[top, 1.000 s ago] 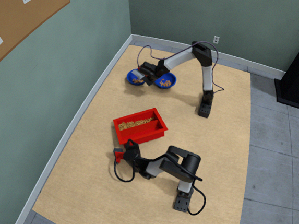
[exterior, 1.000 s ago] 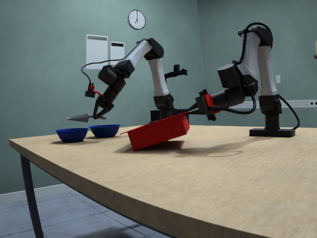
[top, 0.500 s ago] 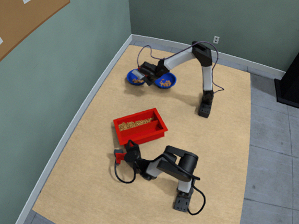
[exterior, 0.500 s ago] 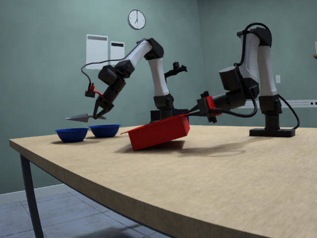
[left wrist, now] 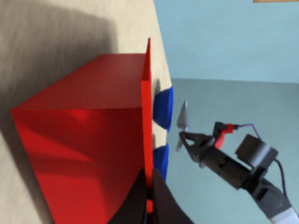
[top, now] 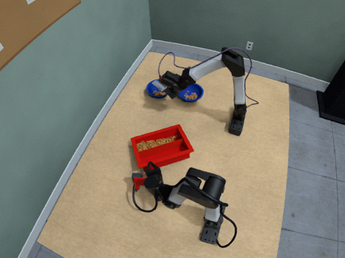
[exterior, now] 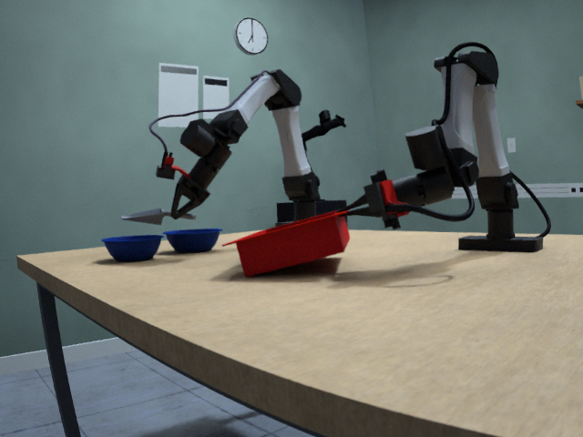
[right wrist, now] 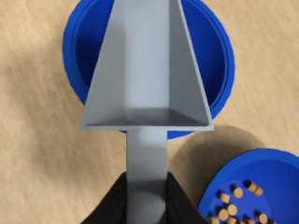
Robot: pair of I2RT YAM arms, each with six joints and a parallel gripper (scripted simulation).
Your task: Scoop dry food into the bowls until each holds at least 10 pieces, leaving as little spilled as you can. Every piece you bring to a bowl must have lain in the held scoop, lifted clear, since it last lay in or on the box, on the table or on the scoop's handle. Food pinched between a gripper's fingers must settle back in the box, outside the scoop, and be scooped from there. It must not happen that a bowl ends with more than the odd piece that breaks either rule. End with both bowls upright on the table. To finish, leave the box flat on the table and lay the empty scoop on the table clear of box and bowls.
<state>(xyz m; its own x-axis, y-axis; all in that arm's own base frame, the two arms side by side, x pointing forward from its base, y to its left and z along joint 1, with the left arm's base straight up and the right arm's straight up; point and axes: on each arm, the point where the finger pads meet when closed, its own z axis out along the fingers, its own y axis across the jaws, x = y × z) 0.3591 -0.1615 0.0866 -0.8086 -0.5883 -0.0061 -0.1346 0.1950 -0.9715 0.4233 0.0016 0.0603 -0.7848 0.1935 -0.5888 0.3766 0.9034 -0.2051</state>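
One slip of the left end effector (top: 148,166) (exterior: 343,212) (left wrist: 149,198), apparently shut on the tilted box (top: 169,158) (exterior: 291,249) (left wrist: 84,154), could spill food (top: 152,144); the right end effector (top: 171,91) (exterior: 175,215) (left wrist: 180,134) (right wrist: 147,180) clamps the scoop (top: 159,85) (exterior: 147,216) (left wrist: 182,119) (right wrist: 147,70).

We look down steeply from high up over the worktop (top: 232,166) (exterior: 301,329); the exterior view faces across it from low beyond its edge. Each wrist view looks closely past its jaws, and all four share the bowls (top: 190,93) (top: 153,91) (exterior: 131,248) (exterior: 192,240) (left wrist: 163,108) (left wrist: 161,161) (right wrist: 70,51) (right wrist: 280,161).
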